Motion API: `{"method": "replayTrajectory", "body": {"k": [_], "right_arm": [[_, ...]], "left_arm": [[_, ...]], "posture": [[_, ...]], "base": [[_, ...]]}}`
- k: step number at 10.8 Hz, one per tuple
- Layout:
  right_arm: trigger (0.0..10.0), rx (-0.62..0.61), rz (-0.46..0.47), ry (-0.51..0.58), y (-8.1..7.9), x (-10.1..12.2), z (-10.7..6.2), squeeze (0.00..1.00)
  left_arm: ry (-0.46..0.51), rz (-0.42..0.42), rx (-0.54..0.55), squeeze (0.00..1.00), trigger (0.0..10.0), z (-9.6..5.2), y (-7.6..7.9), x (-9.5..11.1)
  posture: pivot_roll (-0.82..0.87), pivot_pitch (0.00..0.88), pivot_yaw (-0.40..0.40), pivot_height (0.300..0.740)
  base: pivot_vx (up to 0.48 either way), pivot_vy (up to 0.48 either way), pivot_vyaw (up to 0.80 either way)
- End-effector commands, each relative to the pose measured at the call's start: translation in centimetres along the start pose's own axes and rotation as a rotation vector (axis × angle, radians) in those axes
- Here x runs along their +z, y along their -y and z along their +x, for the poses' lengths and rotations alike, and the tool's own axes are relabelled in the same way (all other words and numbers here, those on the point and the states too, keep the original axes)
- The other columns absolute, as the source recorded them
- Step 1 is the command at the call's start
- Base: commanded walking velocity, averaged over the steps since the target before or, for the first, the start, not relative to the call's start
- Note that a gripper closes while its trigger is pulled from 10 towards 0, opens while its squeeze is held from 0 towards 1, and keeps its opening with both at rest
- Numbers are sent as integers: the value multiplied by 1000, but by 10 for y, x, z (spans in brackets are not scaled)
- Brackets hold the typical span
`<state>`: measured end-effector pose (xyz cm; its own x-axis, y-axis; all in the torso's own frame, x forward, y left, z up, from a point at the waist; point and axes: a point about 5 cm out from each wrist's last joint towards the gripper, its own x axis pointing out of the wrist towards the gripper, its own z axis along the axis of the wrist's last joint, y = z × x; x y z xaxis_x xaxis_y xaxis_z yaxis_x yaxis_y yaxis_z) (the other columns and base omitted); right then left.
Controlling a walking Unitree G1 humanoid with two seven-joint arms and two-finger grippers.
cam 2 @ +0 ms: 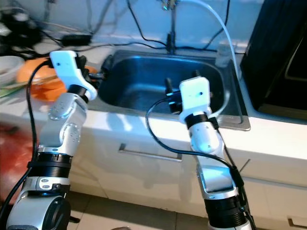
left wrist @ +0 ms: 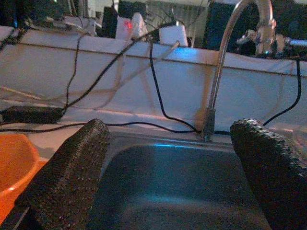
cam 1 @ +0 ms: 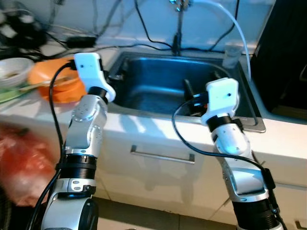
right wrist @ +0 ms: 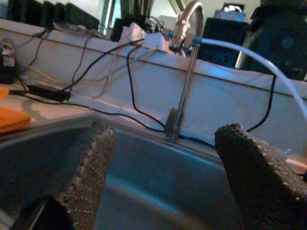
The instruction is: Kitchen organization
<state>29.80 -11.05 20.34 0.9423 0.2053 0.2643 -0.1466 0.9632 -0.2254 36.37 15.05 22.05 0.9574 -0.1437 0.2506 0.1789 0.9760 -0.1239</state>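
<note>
Now, near to far
Cabinet front: white, w/ long bar handle [cam 1: 162,156] below the desk edge, between the two arms
Red bag [cam 1: 24,160]: blurred, low on robot's left, front of desk; contents can't tell
Left gripper [left wrist: 168,177]: raised at sink's left front corner, fingers [left wrist: 72,177] spread wide, nothing between them, pointing across the basin toward the tap
Right gripper [right wrist: 163,177]: over sink's front rim, right of centre, fingers [right wrist: 86,167] wide apart too, holding nothing, aimed at the tap
Sink [cam 1: 153,86]: steel basin set in the white desk [cam 1: 283,139], both grippers at its front edge
Orange bowl [cam 1: 55,81]: on desk just left of sink, beside left arm
White bowl [cam 1: 13,71]: further left, touching or just beside the orange one, can't tell which
Tap [right wrist: 184,72]: back rim of sink, curved steel neck, white hose [right wrist: 254,60] arcing off to the right
Black cables [left wrist: 115,81]: draped over back ledge and wall
Dark appliance [cam 2: 280,57]: far right on desk, well apart from grippers
</note>
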Motion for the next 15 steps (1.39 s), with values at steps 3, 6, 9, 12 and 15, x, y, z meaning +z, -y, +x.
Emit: {"method": "replayTrajectory", "body": {"k": [3,6,9,12,15], "right_arm": [[10000,-10,1,11,3,3,1,0],[10000,-15,3,9,3,3,1,0],[10000,-17,3,7,3,2,0,0],[10000,-20,3,5,3,2,-1,0],[10000,-19,4,4,3,2,0,0]], "left_arm": [[-13,-7,-25,0,10000,2,3,2],[-30,-6,-21,0,10000,2,2,-1],[-40,-3,-35,0,10000,1,4,-3],[-43,10,-49,0,10000,1,6,-3],[-59,28,-21,0,10000,1,2,-6]], "posture": [[5,0,48,740],[4,0,49,740],[4,0,51,740],[4,0,55,740],[7,0,54,740]], "base": [[0,116,0],[0,354,0],[0,160,0],[0,0,0],[0,0,0]]}}
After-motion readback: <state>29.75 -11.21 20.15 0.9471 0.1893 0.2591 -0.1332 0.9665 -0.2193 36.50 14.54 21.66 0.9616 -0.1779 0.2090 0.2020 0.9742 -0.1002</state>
